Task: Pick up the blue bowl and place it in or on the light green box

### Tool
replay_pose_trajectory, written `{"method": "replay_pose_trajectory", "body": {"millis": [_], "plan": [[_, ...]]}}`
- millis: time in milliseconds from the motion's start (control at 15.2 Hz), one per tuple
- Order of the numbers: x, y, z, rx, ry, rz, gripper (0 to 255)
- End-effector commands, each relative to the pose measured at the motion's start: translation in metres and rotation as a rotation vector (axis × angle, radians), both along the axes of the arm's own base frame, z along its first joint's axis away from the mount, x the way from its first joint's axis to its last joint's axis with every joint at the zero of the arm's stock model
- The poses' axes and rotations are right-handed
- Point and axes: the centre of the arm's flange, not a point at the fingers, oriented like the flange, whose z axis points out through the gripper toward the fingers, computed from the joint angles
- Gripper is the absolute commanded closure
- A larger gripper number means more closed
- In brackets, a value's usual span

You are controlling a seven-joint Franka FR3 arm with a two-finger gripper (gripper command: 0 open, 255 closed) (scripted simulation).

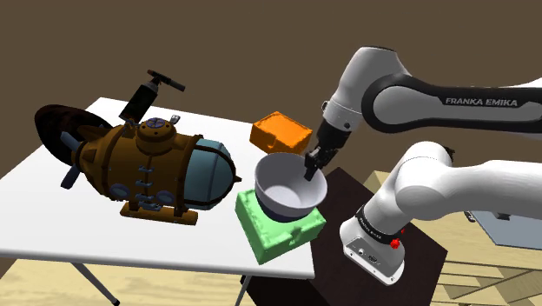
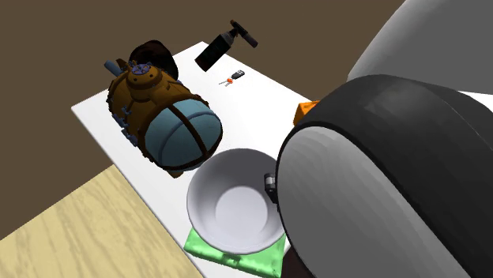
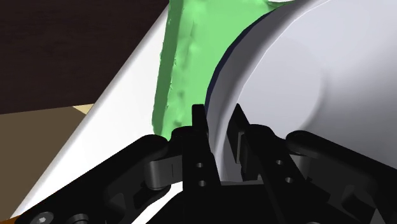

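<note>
The bowl (image 1: 287, 187) is pale grey inside, with a dark blue edge along its outside in the wrist view. It sits over the light green box (image 1: 278, 233) near the table's corner by the stand; whether it rests on the box or hangs just above it I cannot tell. My gripper (image 1: 313, 161) comes down on the rim nearest the arm. In the wrist view the gripper (image 3: 218, 124) is shut on the bowl (image 3: 305, 83), one finger inside the wall and one outside, with the green box (image 3: 184, 63) underneath. In the second exterior view the bowl (image 2: 233, 205) covers most of the box (image 2: 237, 257).
A large brown and blue submarine model (image 1: 156, 165) lies on the white table (image 1: 52, 217) at the shoulder view's left of the bowl. An orange box (image 1: 280, 132) sits behind the bowl. A black bottle-like object (image 1: 143, 96) stands at the far edge. The dark stand (image 1: 365, 261) adjoins the table.
</note>
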Motion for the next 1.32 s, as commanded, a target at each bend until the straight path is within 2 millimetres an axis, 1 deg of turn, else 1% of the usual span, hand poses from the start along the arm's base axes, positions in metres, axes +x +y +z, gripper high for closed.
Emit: {"method": "replay_pose_trajectory", "body": {"millis": [0,396,462,792,990,1056,1254], "plan": [[0.000,0.000,-0.004,0.001,-0.001,0.000,255],[0.000,0.000,-0.004,0.001,-0.001,0.000,255],[0.000,0.000,-0.004,0.001,-0.001,0.000,0],[0.000,0.000,-0.004,0.001,-0.001,0.000,0],[0.003,-0.008,0.035,0.001,-0.001,0.000,0],[0.003,-0.010,0.045,0.001,-0.001,0.000,0],[0.003,-0.010,0.045,0.001,-0.001,0.000,0]]}}
